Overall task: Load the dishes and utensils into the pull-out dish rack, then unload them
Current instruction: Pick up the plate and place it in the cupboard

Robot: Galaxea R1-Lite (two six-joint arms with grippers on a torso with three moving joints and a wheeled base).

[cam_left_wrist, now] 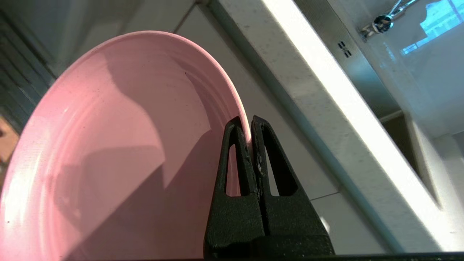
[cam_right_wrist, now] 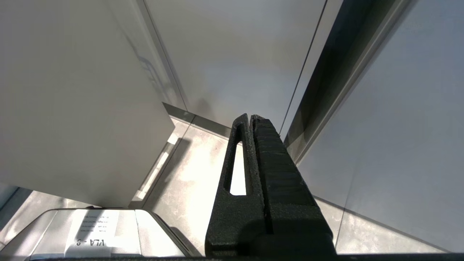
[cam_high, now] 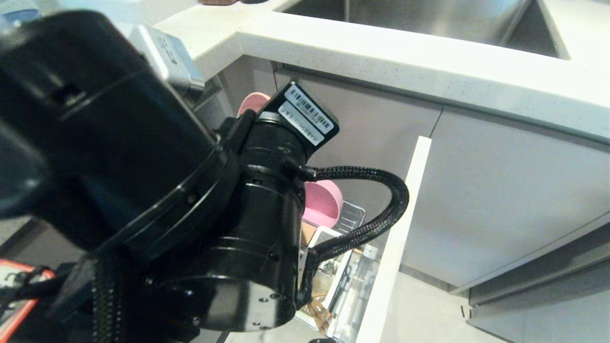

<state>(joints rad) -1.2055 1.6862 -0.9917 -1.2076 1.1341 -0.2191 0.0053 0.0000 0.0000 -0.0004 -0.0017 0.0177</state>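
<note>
Pink plate (cam_left_wrist: 108, 152) fills the left of the left wrist view, its rim pinched between the closed fingers of the left gripper (cam_left_wrist: 250, 125); pink bowl (cam_high: 324, 202) sits centre frame in the pull-out dish rack (cam_high: 350, 216); right gripper (cam_right_wrist: 252, 117) is closed on nothing, lower centre.

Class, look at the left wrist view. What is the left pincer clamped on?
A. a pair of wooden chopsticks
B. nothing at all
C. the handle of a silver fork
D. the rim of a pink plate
D: the left pincer is shut on the rim of the pink plate.
</note>
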